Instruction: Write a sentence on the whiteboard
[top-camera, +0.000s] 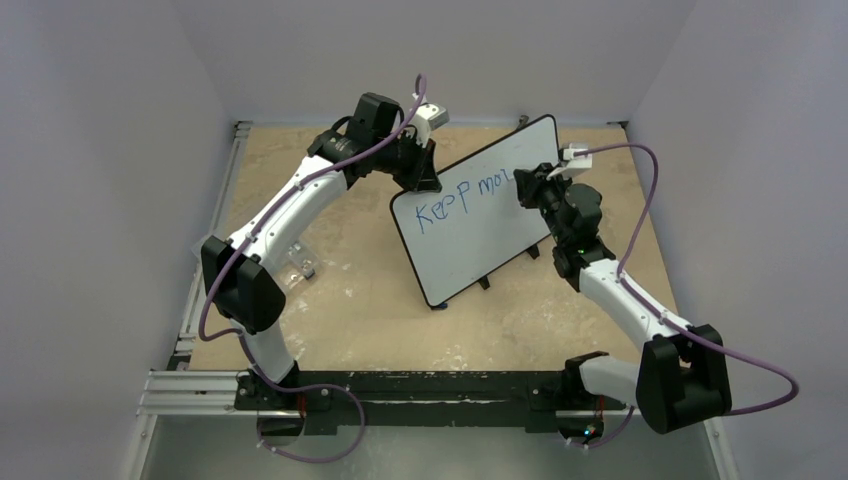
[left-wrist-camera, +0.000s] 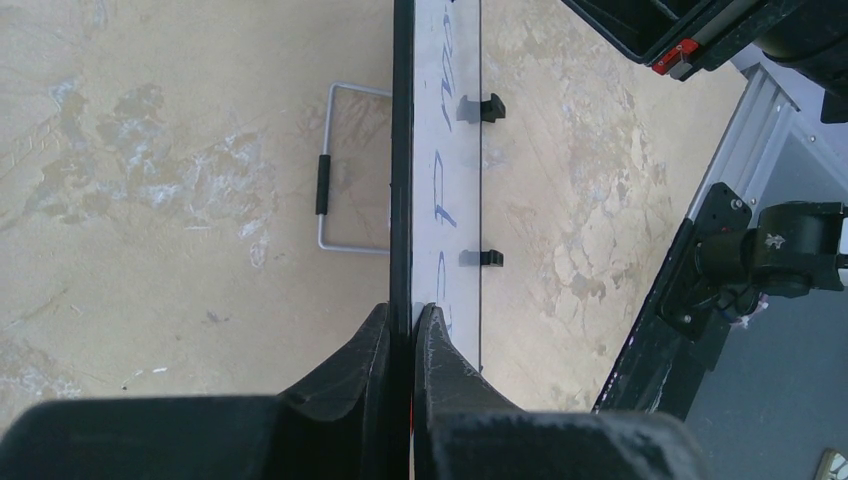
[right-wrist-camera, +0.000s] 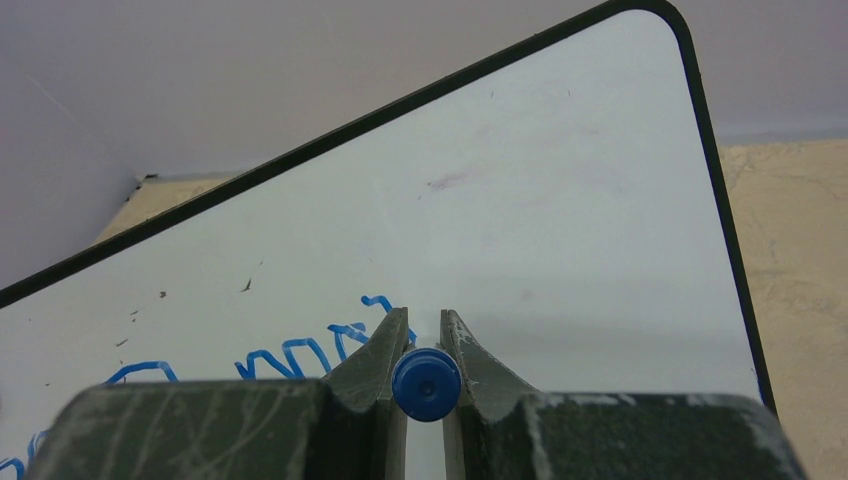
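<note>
**Half a line written**

Top view: the board (top-camera: 470, 240) stands tilted at mid-bench (top-camera: 370, 300), and the blue sentence (top-camera: 462, 197) on it reads "Keep mo". The left hand (top-camera: 424, 180) meets the board's edge at 10 o'clock. The right hand (top-camera: 524, 187) is at its face, at 2 o'clock.

Left wrist: the left hand is clenched on the board's black rim, seen edge-on. A wire stand (left-wrist-camera: 340, 170) lies on the bench at 11 o'clock.

Right wrist: the right hand grasps a blue marker (right-wrist-camera: 427, 384), which points at the board beside the last stroke.
</note>
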